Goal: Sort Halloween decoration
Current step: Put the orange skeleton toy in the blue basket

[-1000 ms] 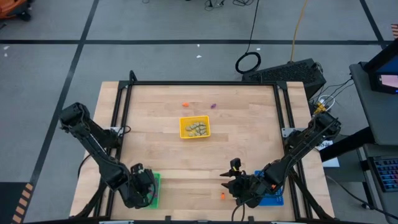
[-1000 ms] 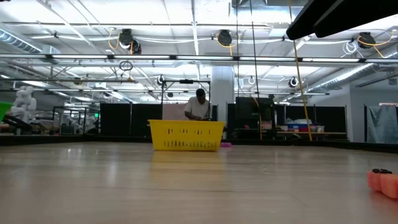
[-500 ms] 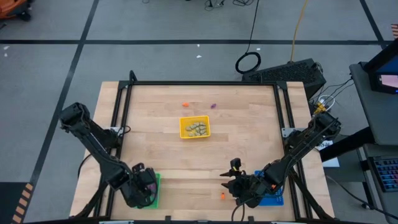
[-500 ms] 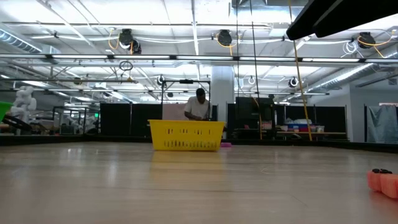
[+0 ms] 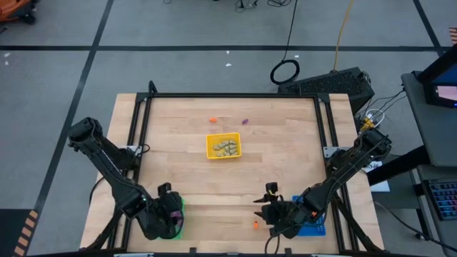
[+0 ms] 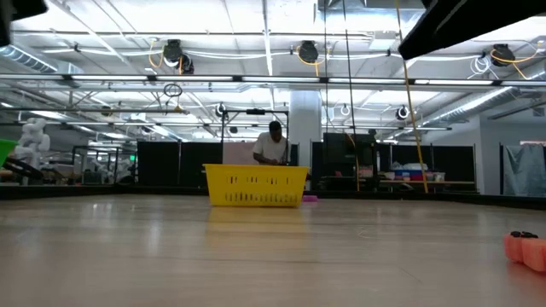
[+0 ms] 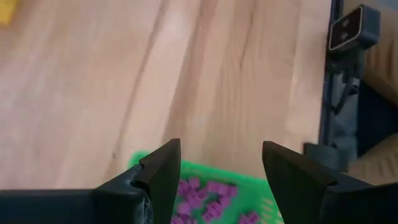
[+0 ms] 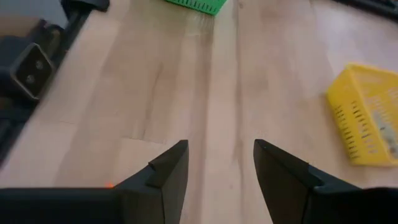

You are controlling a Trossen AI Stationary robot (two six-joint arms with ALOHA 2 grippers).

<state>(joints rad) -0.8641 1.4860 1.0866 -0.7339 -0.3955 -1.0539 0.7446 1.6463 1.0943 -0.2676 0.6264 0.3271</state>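
Purple trinkets (image 7: 205, 202) lay heaped in the green tray (image 7: 245, 186), right under the left gripper (image 7: 221, 180), whose jaws stood apart with nothing between them. Seen from above, that left gripper (image 5: 166, 207) hung over the green tray (image 5: 178, 218) at the near left corner of the worktop (image 5: 178, 171).

Over on the other side, the right gripper (image 5: 270, 208) hung well above the worktop near the front edge, just beside the blue tray (image 5: 313, 227). Its jaws were parted too, and bare wood showed between the fingers (image 8: 166, 174); it held nothing. One orange trinket (image 5: 254, 225) lay on the wood close to this gripper, a touch nearer the front edge and not in contact with it.

Farther up the worktop, the yellow tray (image 5: 223, 146) stood in the middle with pale beige-grey trinkets (image 5: 227, 148) piled inside. Beyond it, well apart from both grippers, one more orange piece (image 5: 212, 120) and a lone purple piece (image 5: 244, 121) rested loose on the wood.

From table height, the yellow tray (image 6: 256, 185) stood upright in the distance, an orange lump (image 6: 527, 247) sat at the right edge, and a person (image 6: 271, 147) stood in the room behind.
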